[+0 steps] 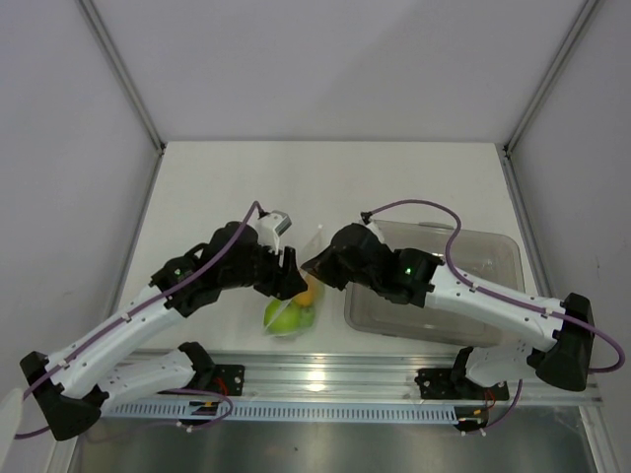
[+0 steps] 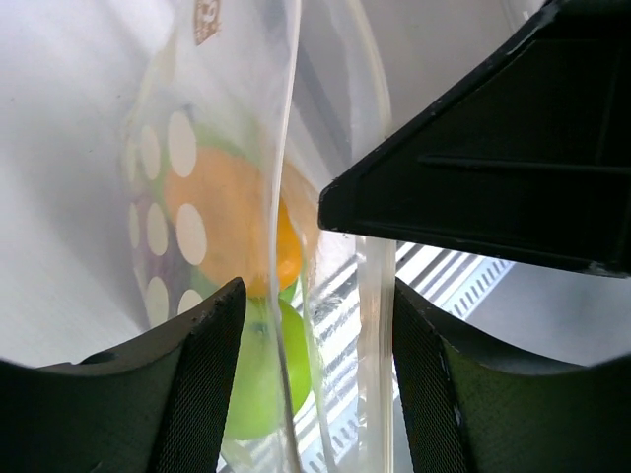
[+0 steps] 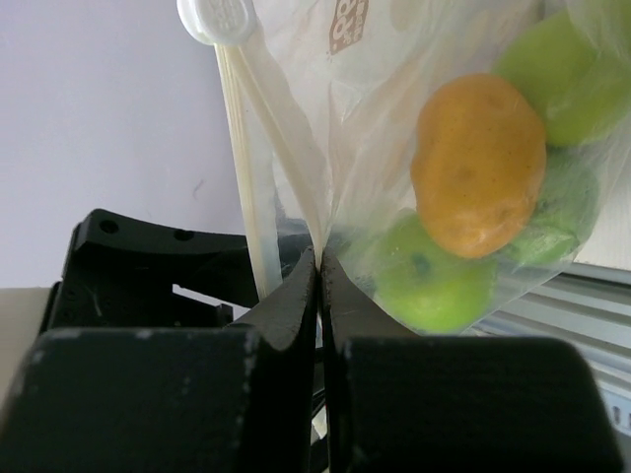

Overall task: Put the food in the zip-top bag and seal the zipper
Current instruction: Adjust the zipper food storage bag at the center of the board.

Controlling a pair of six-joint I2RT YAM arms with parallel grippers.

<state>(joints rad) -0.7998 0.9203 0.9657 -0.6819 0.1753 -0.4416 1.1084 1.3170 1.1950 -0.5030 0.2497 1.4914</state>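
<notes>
The zip-top bag point(image 1: 299, 296) hangs between my two grippers above the table's front edge. Through its dotted plastic I see the small orange point(image 3: 478, 163), a round green fruit point(image 3: 434, 284) and more green, maybe the pear point(image 3: 562, 74); the eggplant does not show clearly. My right gripper point(image 3: 320, 264) is shut on the bag's top edge beside the pale zipper strip point(image 3: 246, 158). My left gripper point(image 2: 317, 294) is open, its fingers point(image 2: 202, 374) on either side of the bag's mouth strips point(image 2: 375, 325), facing the right gripper point(image 2: 493, 168). The orange point(image 2: 232, 222) hangs below it.
A rigid clear grey tub point(image 1: 483, 266) stands on the table at the right, under the right arm. The metal rail point(image 1: 335, 379) with the arm bases runs along the near edge, just below the hanging bag. White walls enclose the table.
</notes>
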